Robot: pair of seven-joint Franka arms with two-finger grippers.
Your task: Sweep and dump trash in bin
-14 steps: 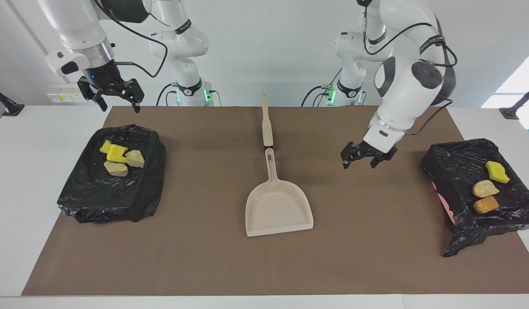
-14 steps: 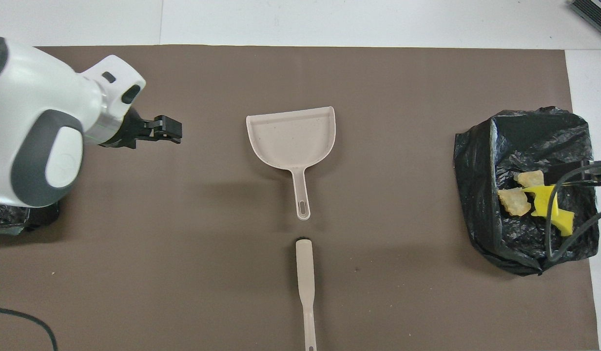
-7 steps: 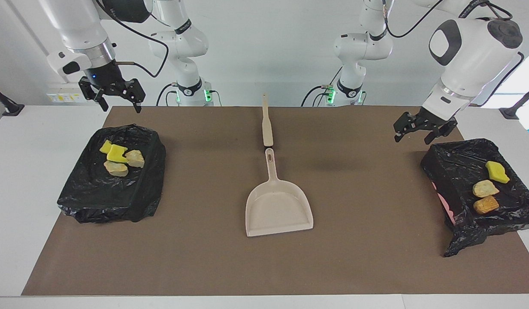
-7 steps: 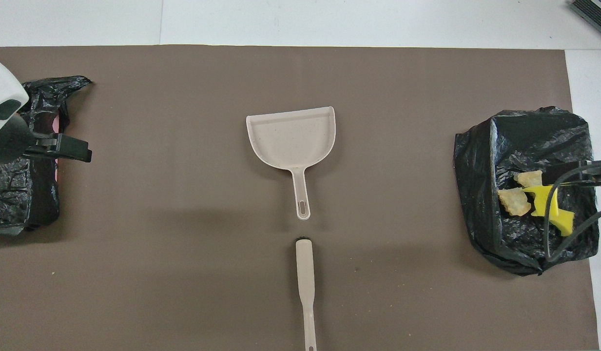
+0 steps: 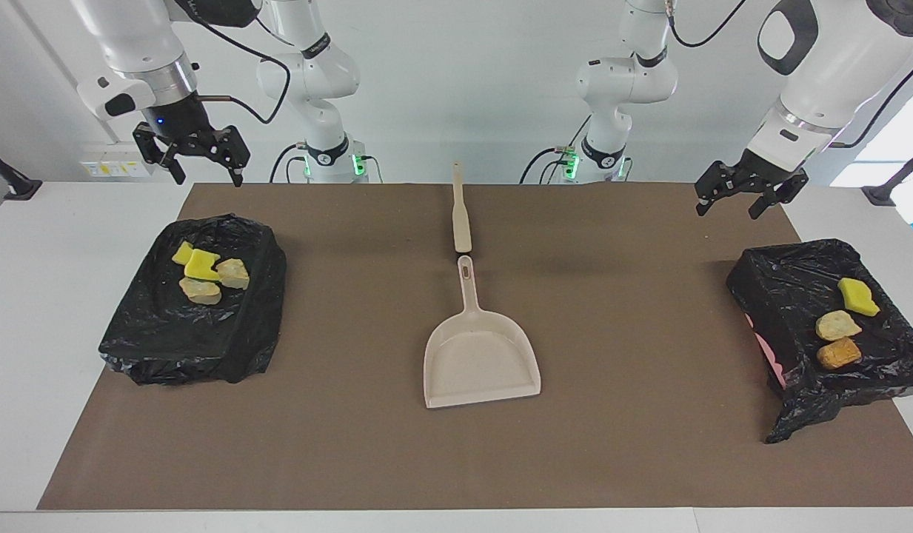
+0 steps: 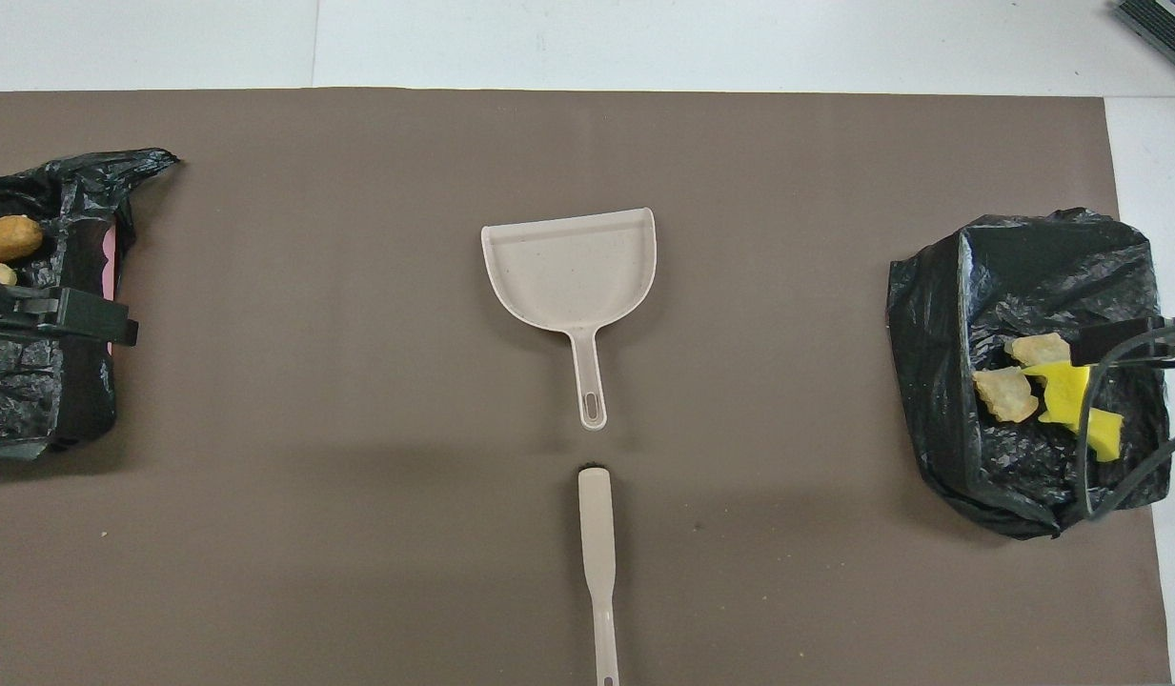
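The trash, seven small lumps of bright yellow sponge and tan bread-like crust, already lies in two black-bag-lined bins: four pieces (image 5: 203, 272) huddle in the bin at the right arm's end of the table (image 5: 145, 417), and three (image 5: 841, 326) sit in a row in the bin at the left arm's end (image 5: 797, 400). No piece of it shows on the brown paper mat (image 5: 649, 444), so the sweeping looks finished and the step in hand reads as parking the arms. Between the bins the beige plastic dustpan (image 5: 482, 363) lies flat and empty, its handle pointing toward the robots, and the slim beige brush handle (image 5: 460, 211) lies in line with it, nearer the robots and just apart from it. The right gripper (image 5: 201, 159) hangs above the table's edge near its bin with fingers spread and nothing between them; the left gripper (image 5: 748, 194) hangs above the mat's corner close to its own bin, likewise spread and empty. To finish well, each arm should rise clear of the crinkled bag rims, since a snagged liner could tip lumps back out, and leave the pan and brush undisturbed.
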